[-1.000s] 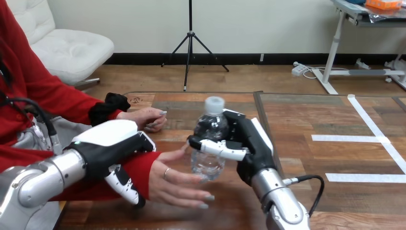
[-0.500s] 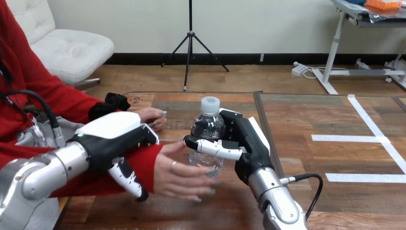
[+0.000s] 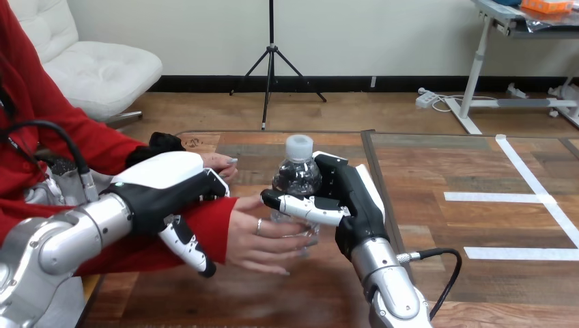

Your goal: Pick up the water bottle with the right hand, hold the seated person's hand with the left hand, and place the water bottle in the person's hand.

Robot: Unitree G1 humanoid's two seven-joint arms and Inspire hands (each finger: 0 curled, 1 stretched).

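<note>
Water bottle (image 3: pixel 298 179) upright just above the counter (image 3: pixel 444 171), gripped by the right hand (image 3: pixel 345 205) with fingers curled round its middle. The person's hand has shifted a touch toward it, now wrapped round the lower half instead of lying spread beneath. Left hand (image 3: pixel 171 195) curled over the red-sleeved wrist, steadying. Probably only both hands' release left.

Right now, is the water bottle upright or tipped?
Upright. The water bottle stands with its cap straight above its body, the right hand curled round it, the person's hand against its lower part.
</note>
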